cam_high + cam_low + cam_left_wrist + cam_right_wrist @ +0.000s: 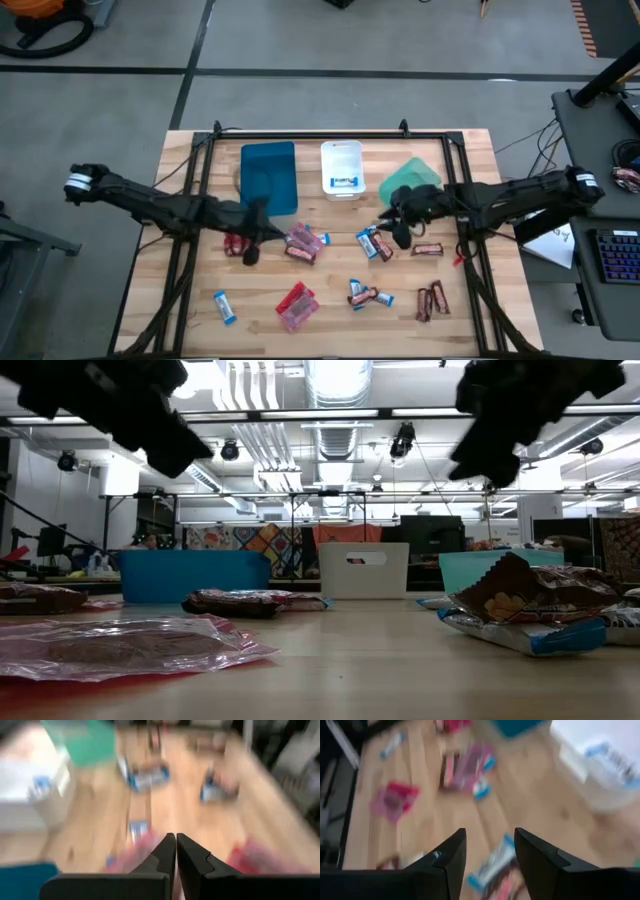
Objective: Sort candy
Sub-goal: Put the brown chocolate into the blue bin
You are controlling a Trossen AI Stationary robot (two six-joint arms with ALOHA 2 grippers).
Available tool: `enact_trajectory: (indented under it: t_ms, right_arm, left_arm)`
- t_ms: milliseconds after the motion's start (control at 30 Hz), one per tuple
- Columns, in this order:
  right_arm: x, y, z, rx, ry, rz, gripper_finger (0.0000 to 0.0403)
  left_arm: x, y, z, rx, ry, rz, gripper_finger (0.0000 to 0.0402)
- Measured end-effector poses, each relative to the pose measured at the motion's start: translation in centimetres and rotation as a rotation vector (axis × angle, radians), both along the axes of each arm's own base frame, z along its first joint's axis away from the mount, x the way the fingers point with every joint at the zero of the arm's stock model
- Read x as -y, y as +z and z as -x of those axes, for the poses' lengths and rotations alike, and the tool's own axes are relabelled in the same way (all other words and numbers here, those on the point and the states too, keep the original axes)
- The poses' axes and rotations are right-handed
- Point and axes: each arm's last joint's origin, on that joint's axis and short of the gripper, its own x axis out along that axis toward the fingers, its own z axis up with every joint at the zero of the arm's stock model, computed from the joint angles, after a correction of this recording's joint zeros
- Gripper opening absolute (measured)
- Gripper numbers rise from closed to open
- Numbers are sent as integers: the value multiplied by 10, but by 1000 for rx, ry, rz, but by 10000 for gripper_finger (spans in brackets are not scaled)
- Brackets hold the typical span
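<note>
Candy lies scattered on the wooden table: pink packets (297, 305), blue-and-white bars (223, 307) and dark brown-red bars (432, 300). One blue-and-white bar (344, 183) lies in the white tray (342, 152). My left gripper (176, 836) is shut and empty; it hangs above the table near a brown bar (236, 243), in front of the blue tray (268, 178). My right gripper (489, 832) is open and empty, above the candy (373, 243) in front of the green tray (410, 180). In the low view both grippers are well above the table.
The three trays stand in a row along the far part of the table. A dark frame (470, 250) runs around the work area. Bare wood shows between the candy clusters, near the front middle (260, 290).
</note>
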Motion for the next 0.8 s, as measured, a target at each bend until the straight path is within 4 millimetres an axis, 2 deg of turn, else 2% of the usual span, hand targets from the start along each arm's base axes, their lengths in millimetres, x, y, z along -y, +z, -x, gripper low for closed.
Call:
enact_trajectory:
  t_ms: [100,333,567,800]
  right_arm:
    - [-7,-4,5,-65,2,-26,159]
    - [-18,-11,9,-145,28,-50,160]
    - [-28,-11,11,-150,56,-84,160]
    - [-42,-13,12,-173,82,-121,160]
  left_arm:
    - [6,-3,-13,-131,-32,-52,0]
    - [26,-16,-46,-299,-118,-94,13]
    - [47,-40,-72,-426,-161,-141,95]
    - [46,-71,-78,-569,-69,-296,171]
